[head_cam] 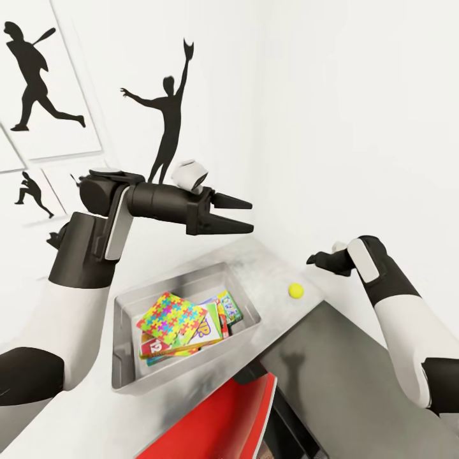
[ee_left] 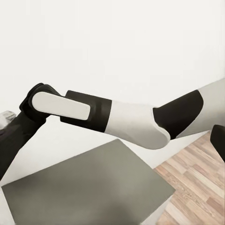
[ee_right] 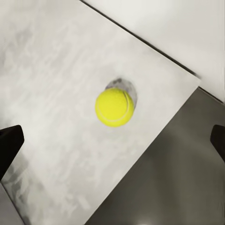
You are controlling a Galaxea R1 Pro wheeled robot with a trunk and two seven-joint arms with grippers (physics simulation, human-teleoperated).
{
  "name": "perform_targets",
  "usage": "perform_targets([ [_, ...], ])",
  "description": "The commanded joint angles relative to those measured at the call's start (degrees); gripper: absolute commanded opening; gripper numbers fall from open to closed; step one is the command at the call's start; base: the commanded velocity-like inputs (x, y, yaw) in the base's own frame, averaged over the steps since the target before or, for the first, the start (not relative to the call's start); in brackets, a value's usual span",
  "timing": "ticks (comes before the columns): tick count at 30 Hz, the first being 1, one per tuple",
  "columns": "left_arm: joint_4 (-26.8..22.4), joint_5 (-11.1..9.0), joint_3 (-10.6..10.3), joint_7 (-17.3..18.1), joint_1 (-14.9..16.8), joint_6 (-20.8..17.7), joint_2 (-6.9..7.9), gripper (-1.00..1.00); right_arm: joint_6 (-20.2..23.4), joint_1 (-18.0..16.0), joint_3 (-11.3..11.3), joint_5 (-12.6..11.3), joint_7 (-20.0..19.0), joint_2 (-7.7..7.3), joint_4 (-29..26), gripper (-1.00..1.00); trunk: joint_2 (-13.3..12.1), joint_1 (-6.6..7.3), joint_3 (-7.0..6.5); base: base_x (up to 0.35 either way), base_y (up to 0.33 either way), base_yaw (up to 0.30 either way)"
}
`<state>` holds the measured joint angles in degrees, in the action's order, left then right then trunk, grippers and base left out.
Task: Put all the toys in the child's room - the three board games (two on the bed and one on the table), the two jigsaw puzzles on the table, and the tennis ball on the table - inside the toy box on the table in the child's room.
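Atop toy box (head_cam: 124, 331) stack, "SKIP" lettering partly legible; tennis ball (head_cam: 296, 291) beside.

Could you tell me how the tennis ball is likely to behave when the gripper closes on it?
Being round, the tennis ball will probably roll if nudged. It sits near the table edge, so it might drop off. The open right gripper should close centred.

This is a child's bedroom or playroom in a home. White walls carry black athlete silhouette pictures (head_cam: 39, 76), one a batter in mid-swing, another a figure (head_cam: 167, 121) with an arm raised. On the pale counter (head_cam: 280, 268) sit a grey toy box (head_cam: 127, 331) holding a bright jigsaw puzzle (head_cam: 172, 317) and game boxes (head_cam: 226, 312), and a tennis ball (head_cam: 296, 291). Wood plank flooring (ee_left: 197, 183) shows below.
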<state>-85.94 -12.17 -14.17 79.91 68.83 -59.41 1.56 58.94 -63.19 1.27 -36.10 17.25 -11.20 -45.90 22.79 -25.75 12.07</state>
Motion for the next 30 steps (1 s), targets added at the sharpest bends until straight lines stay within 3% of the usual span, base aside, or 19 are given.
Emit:
perform_targets([
  [1, 0.0, -0.2, -0.1, 0.1, 0.1, -0.6, 0.09, 1.0, 0.1, -0.1, 0.1, -0.6, 0.6, 0.01, 0.0, 1.0, 0.1, -0.03, 0.22, 0.0, 0.0, 0.0],
  [17, 0.0, 0.0, 0.2, 0.0, 0.1, -0.6, 0.62, 1.0, 0.3, -1.4, 0.2, -0.7, 0.6, 0.36, 0.2, 1.0, 0.1, -0.03, 1.73, 0.0, 0.0, 0.0],
  [27, 0.0, -0.1, 0.3, 0.1, 0.1, -0.6, -0.06, 1.0, 1.0, -1.6, 0.2, -0.8, 0.5, 0.46, 0.2, 1.0, 0.1, -0.03, 2.67, 0.0, 0.0, 0.0],
  [30, 0.0, -0.1, 0.4, 0.1, 0.1, -0.6, -1.05, 1.0, 1.0, -1.6, 0.2, -0.9, 0.5, 0.49, 0.2, 1.0, 0.1, -0.03, 2.96, 0.0, 0.0, 0.0],
])
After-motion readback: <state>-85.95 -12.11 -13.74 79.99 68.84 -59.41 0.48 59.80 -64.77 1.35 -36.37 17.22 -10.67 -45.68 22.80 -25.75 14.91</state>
